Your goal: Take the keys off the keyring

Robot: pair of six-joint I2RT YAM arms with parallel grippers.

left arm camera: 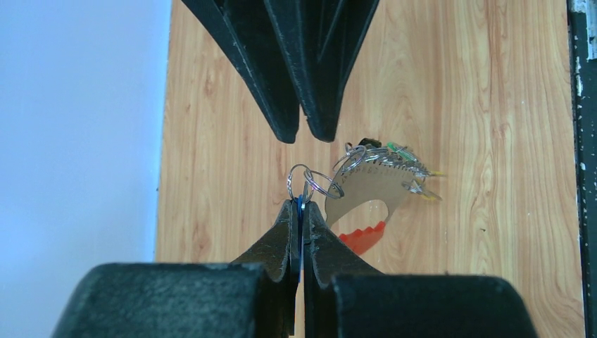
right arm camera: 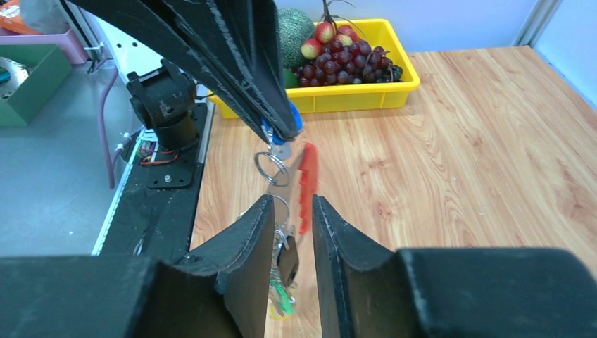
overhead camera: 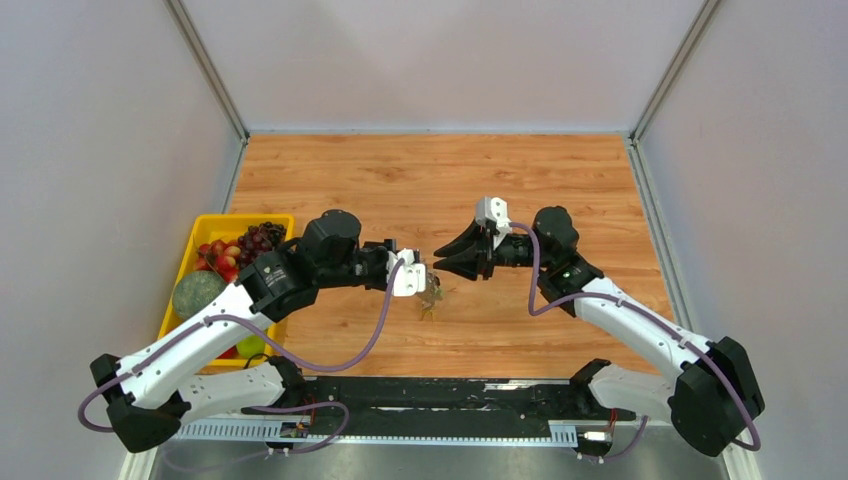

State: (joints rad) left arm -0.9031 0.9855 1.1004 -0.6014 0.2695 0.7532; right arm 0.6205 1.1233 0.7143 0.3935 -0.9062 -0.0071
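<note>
My left gripper [left arm camera: 303, 203] is shut on the blue-headed key [right arm camera: 281, 129], pinched edge-on between its pads. The keyring [left arm camera: 366, 186] hangs from it: small silver rings [left arm camera: 310, 183], a flat tan piece and the red clip [right arm camera: 308, 184]. Green and yellow keys [right arm camera: 281, 299] dangle at the bunch's lower end above the table. My right gripper [right arm camera: 292, 201] faces the left one, open a narrow way. The hanging bunch shows in the gap between its fingers, and I cannot tell whether they touch it. From above, both grippers [overhead camera: 428, 283] [overhead camera: 440, 258] meet over the table's middle.
A yellow tray [overhead camera: 240, 218] of fruit stands at the left edge of the wooden table, behind my left arm. The black base rail [overhead camera: 450, 395] runs along the near edge. Grey walls close in the back and both sides.
</note>
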